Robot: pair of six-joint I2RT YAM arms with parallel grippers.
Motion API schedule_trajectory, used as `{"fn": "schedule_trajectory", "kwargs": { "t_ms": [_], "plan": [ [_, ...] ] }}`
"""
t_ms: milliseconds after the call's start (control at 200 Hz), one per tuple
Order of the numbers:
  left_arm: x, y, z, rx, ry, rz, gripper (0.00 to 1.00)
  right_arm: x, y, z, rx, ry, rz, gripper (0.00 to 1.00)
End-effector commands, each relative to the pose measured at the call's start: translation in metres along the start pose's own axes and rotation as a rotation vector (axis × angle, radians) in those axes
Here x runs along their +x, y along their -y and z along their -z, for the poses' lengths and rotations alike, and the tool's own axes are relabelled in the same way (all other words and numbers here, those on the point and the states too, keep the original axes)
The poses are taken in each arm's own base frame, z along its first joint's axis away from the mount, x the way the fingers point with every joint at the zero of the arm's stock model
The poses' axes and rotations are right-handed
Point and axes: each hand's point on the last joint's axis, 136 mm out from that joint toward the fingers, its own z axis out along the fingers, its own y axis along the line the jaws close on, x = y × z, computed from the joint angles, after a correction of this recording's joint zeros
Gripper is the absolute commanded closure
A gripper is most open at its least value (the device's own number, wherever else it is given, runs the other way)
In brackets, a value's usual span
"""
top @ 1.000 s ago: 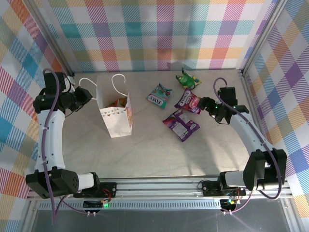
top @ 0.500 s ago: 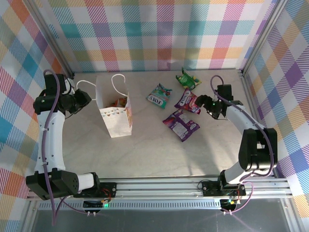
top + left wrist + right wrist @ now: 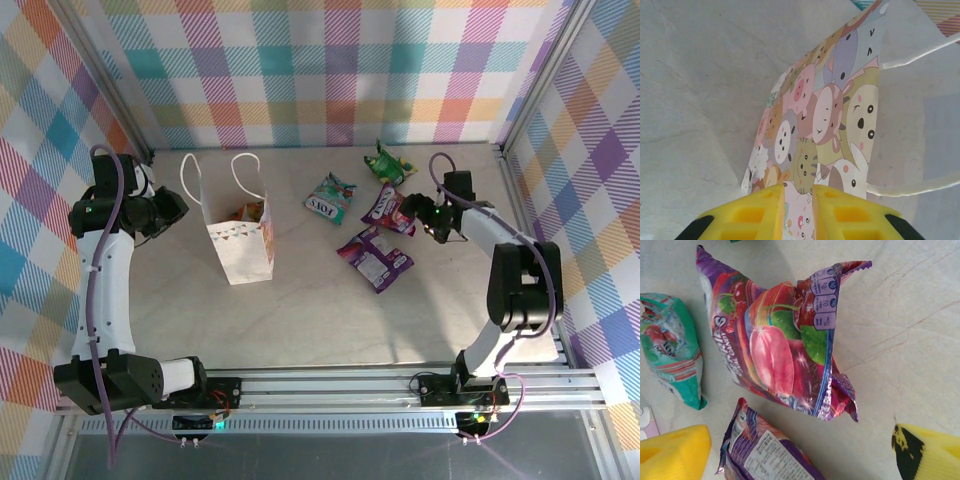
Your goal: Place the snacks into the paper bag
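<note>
The right hand [image 3: 420,213] has slid closer to the pink and purple crinkly foil snack packet [image 3: 780,345] and spread its fingers wide, with nothing in them. The packet lies on the bench [image 3: 330,310], well to the right of the white paper bag with cartoon animals [image 3: 240,245], and the left hand [image 3: 798,210] is held narrow in the air beside the bag. The packet looks light, puffy and slippery, so I think a pinch across its crimped end would hold best.
</note>
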Motion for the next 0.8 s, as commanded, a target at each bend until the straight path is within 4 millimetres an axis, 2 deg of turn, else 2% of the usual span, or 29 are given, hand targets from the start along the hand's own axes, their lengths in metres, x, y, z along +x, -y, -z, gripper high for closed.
{"fn": "schedule_trajectory", "kwargs": {
  "t_ms": [0,350,570,795],
  "plan": [
    [0.001,-0.004,0.0,-0.018,0.002,-0.017,0.78,-0.016,-0.008,-0.012,-0.035,0.008,0.027,0.07],
    [-0.007,-0.005,-0.001,-0.036,0.021,-0.013,0.78,-0.03,-0.011,-0.045,-0.055,-0.011,0.024,0.09],
    [-0.009,-0.008,-0.007,-0.049,0.023,-0.001,0.78,-0.03,-0.019,-0.064,-0.064,-0.033,0.038,0.14],
    [-0.01,-0.009,-0.01,-0.051,0.02,0.004,0.78,-0.028,-0.02,-0.071,-0.06,-0.054,0.044,0.41]
  ]
}}
